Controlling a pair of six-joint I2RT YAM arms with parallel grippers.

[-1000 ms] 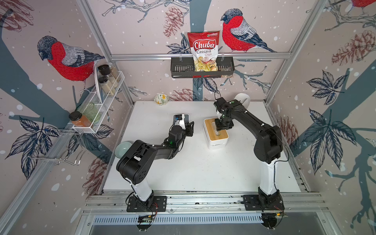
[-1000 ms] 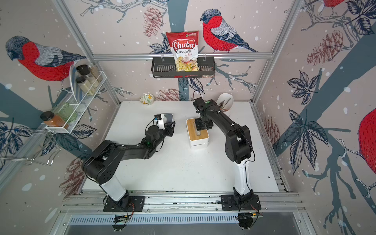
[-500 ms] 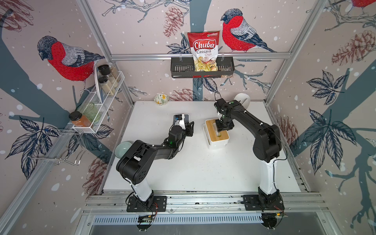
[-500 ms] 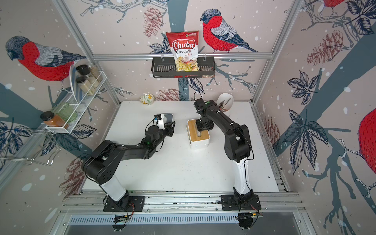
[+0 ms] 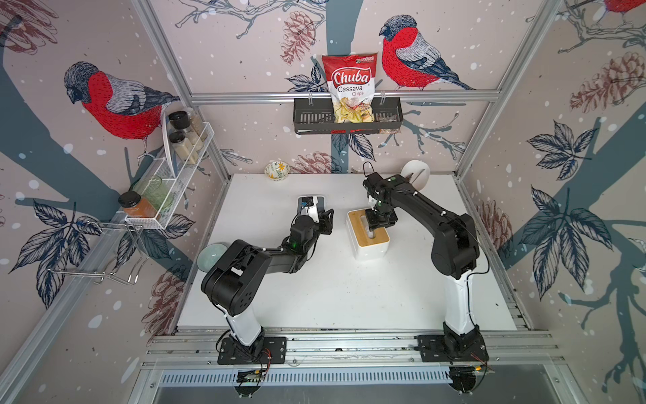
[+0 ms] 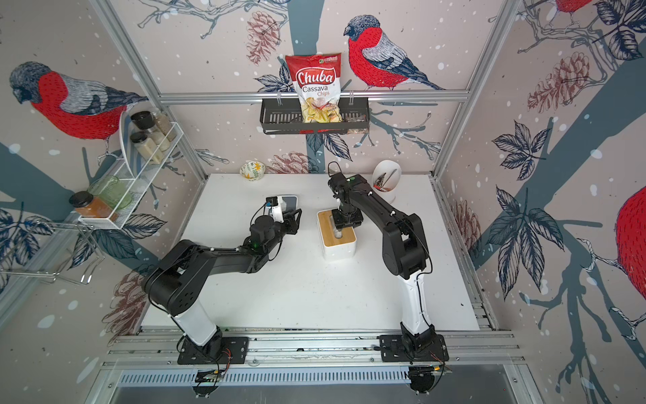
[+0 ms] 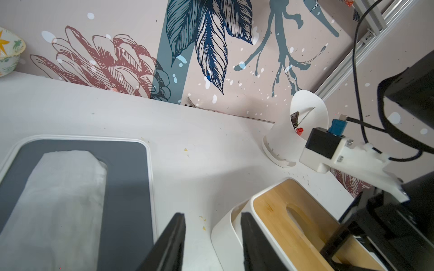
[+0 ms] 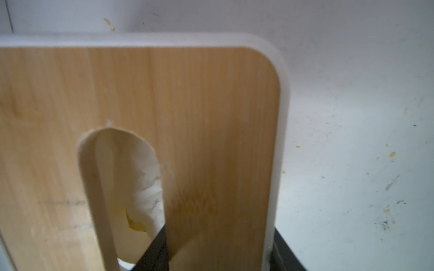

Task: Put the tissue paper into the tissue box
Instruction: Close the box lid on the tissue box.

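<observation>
Right gripper point(image 5: 380, 221) is down on the tissue box point(image 5: 367, 241) — one finger sits in the lid slot, the other outside the box's long wall. The strip of wooden lid point(image 8: 211, 105) and the wall are pinched between them. The jaws are about half spread and closed on that side of the box.

The box sits right of the middle of the surface point(image 5: 332, 297), nearer the back edge than the front and skewed to the edges.

Crumpled white tissue paper point(image 8: 143, 178) shows inside the slot, below the lid. A folded tissue point(image 7: 58, 199) lies flat on the dark tray point(image 7: 126, 187). The tray is left of the box, toward the back edge, and mostly hidden under the left wrist in both top views.

Left gripper point(image 7: 212, 244) is held sideways above the table, between tray and box, jaws partly apart with nothing in them — one finger is just beside the box's near corner.

White cup point(image 5: 416, 173) stands at the back right corner, and a small bowl point(image 5: 277, 170) at the back edge.
</observation>
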